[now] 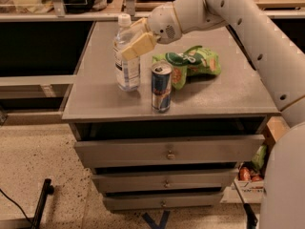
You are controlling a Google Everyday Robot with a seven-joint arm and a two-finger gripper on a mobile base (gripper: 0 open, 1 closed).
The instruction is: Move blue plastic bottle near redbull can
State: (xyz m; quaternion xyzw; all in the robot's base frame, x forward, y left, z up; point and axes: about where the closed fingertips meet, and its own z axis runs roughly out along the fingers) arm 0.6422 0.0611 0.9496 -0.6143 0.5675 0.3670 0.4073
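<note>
The blue plastic bottle [127, 63], clear with a white cap and pale label, stands upright on the grey cabinet top [209, 97]. The redbull can [161, 87], blue and silver, stands just right of the bottle and a little nearer the front edge. My gripper [136, 39] reaches in from the right, and its tan fingers [139, 45] are opening around the bottle's upper part, just under the cap. The far finger is mostly hidden behind the bottle.
A green snack bag [193, 63] lies behind and right of the can. The cabinet has several drawers [169, 151] below its top. A cardboard box [252, 173] with items sits on the floor at the right. Shelving stands behind the cabinet.
</note>
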